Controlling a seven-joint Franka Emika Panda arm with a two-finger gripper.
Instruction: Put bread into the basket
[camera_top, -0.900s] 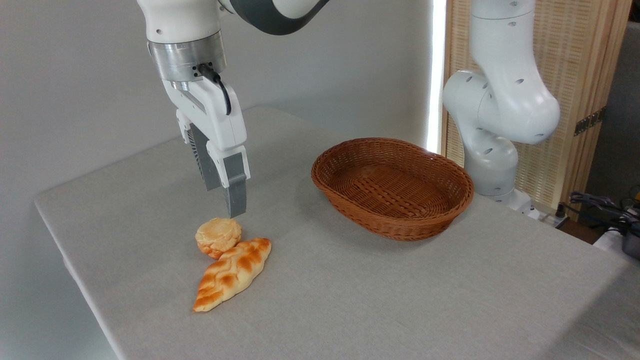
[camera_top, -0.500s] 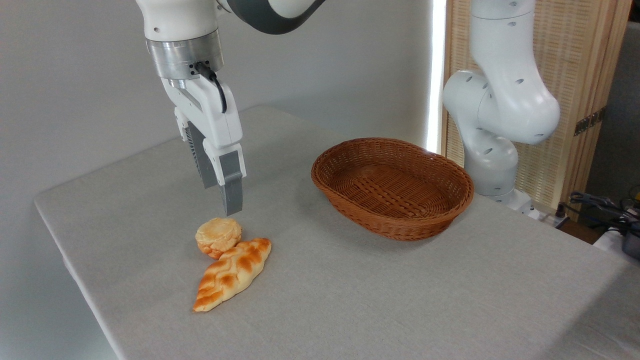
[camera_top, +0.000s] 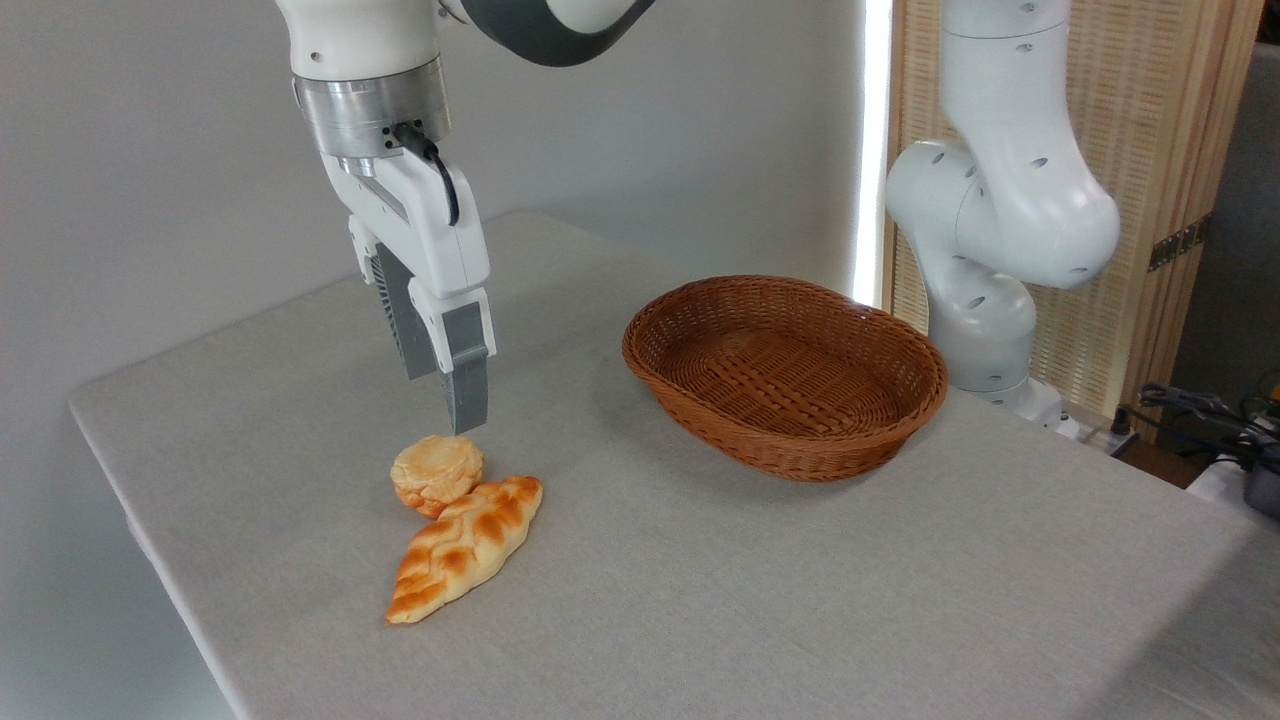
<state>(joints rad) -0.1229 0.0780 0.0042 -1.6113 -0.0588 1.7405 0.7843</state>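
Since half a second ago the gripper (camera_top: 462, 418) has barely moved and hangs at much the same height, above the bread (camera_top: 436, 474) and not touching it. The grey fingers (camera_top: 466, 390) point straight down, seen nearly edge-on, and they are apart; nothing is between them. The bread sits on the grey desk (camera_top: 700, 590) toward its left edge, puffy top up, its lower right side touching the upper end of the braided loaf (camera_top: 463, 547), which lies slanting toward the near edge. The basket (camera_top: 785, 374) stands well apart, toward the desk's far right corner, with only its woven floor showing inside. Behind it rises the arm's white base column (camera_top: 990, 250).
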